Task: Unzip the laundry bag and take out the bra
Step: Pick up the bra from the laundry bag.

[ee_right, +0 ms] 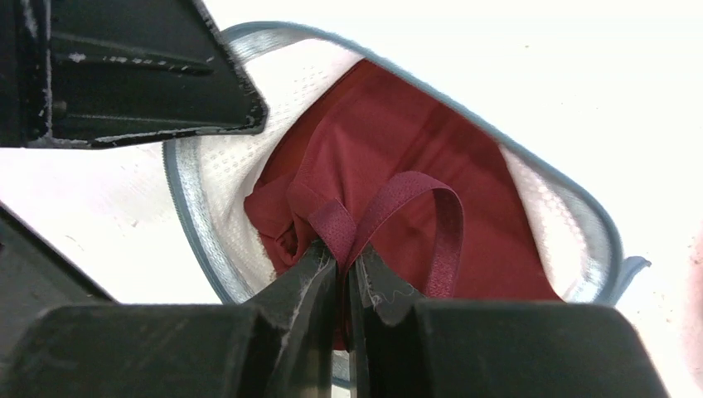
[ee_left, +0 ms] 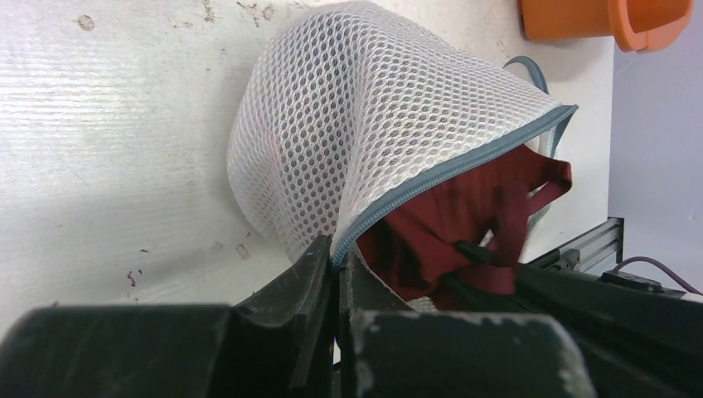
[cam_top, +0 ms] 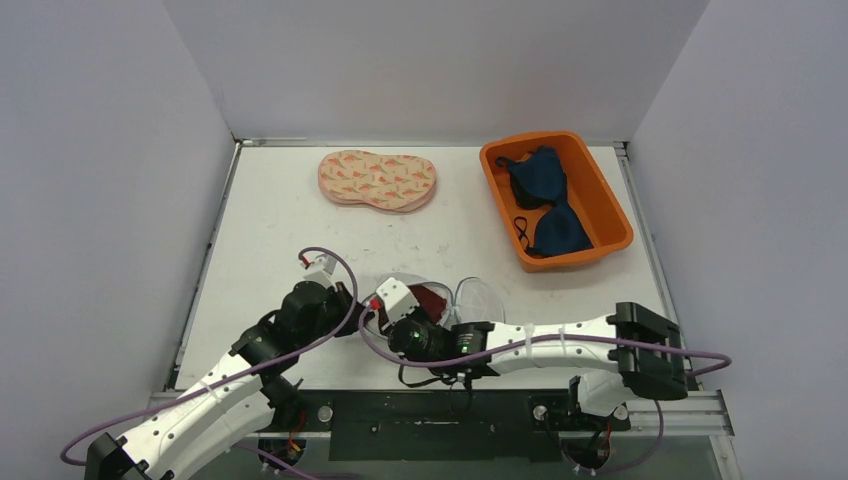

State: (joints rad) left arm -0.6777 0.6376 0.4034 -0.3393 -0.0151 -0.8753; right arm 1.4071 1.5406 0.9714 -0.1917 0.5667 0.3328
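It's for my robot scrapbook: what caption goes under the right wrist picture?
The right hand pinches the dark red bra by its strap, inside the open mesh laundry bag.

I count two arms, the left arm (cam_top: 215, 395) and the right arm (cam_top: 545, 345), and two grippers, the left gripper (ee_left: 336, 264) and the right gripper (ee_right: 344, 259). On the one table (cam_top: 260, 210) I see one bag (ee_left: 365, 124), one red bra (ee_right: 398, 157), one bin (cam_top: 610, 215) and one pink pad (cam_top: 378, 180). With the one blue bra (cam_top: 545, 175), as far as I can tell, it makes two bras in total.
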